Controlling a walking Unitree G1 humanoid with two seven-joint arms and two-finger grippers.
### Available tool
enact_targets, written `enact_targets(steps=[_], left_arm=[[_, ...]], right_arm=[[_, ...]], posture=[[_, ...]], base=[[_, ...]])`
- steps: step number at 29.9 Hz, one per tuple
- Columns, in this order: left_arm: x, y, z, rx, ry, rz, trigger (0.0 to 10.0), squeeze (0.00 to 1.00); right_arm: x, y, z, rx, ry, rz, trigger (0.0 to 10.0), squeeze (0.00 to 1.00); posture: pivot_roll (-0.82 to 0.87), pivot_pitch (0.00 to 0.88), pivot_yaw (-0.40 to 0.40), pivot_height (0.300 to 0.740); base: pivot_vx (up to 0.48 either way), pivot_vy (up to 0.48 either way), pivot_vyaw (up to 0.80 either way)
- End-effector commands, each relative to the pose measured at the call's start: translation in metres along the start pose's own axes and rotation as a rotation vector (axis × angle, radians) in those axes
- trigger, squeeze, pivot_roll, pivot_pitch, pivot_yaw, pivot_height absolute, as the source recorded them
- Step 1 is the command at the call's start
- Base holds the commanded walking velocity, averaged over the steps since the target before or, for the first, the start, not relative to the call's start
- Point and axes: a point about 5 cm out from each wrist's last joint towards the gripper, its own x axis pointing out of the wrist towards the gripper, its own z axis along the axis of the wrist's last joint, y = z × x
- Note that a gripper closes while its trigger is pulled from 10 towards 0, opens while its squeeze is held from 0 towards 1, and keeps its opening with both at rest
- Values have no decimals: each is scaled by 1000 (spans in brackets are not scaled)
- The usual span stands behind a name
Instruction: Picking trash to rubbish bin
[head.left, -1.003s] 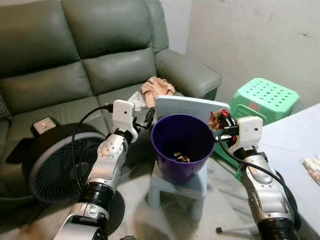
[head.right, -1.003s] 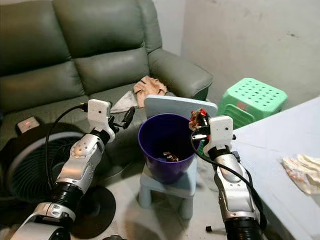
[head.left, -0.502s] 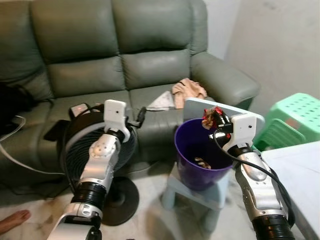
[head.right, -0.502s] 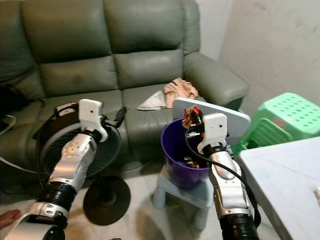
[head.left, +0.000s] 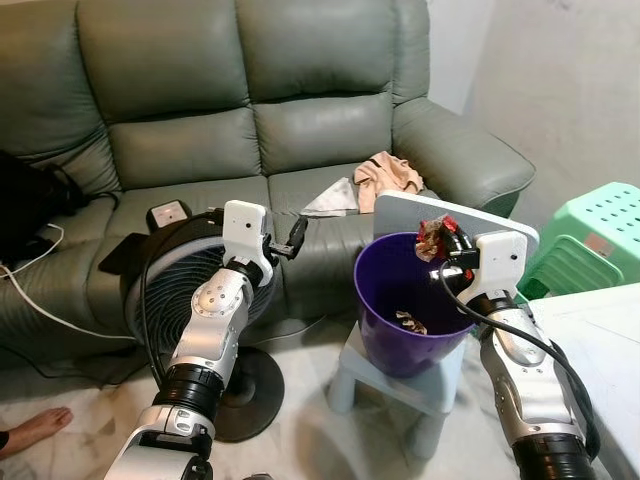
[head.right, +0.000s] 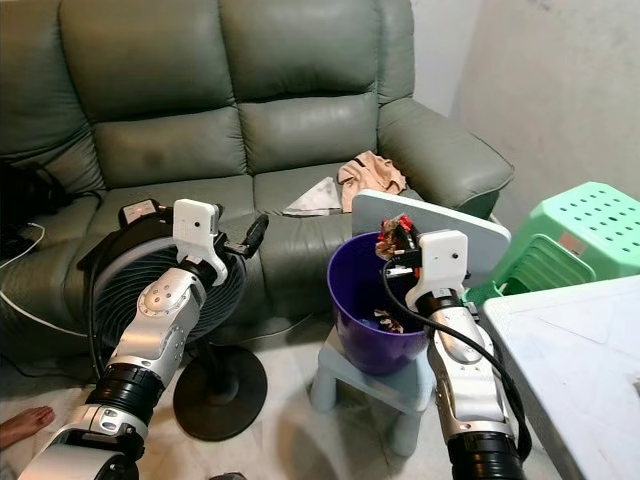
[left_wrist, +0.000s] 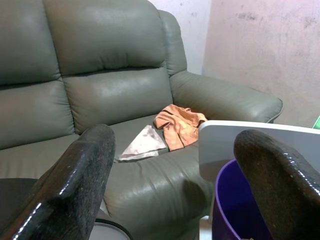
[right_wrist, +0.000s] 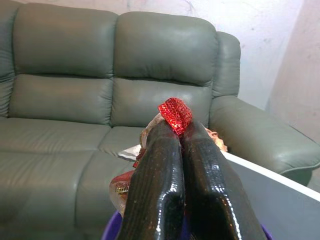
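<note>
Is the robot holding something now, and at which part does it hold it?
The right gripper pinches a crumpled red wrapper near its top edge, above the purple bin. The left gripper is open and holds nothing.

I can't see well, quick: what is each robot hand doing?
Left end effector: open, holding nothing, beside the bin.
Right end effector: shut on a wrapper, above the bin.

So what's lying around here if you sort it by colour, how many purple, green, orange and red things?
Purple: 1, the bin
Green: 2, the sofa and the plastic stool
Orange: 1, the cloth on the sofa
Red: 1, the wrapper pinched in the right gripper
Total: 5
</note>
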Motion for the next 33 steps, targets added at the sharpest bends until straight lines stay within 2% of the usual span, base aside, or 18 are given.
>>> enact_targets(steps=[1,15,28,33], left_arm=[[1,2,5,0,-14,-4,10000,0],[0,2,6,-5,-23,-10,10000,0],[0,-1,10,-1,-59,-2,10000,0],[-2,-5,9,-7,-65,-32,10000,0]], right_arm=[[3,0,2,-1,-7,-1,10000,0],[6,0,2,6,-1,-26,10000,0],[8,-6,-5,12,71,-61,10000,0],[12,-10,-8,-4,105,-67,10000,0]], posture=[[15,0,9,715],[20,0,7,715],[13,1,-1,715],[14,5,-6,715]], base=[[322,0,0],[403,0,0],[0,0,0],[0,0,0]])
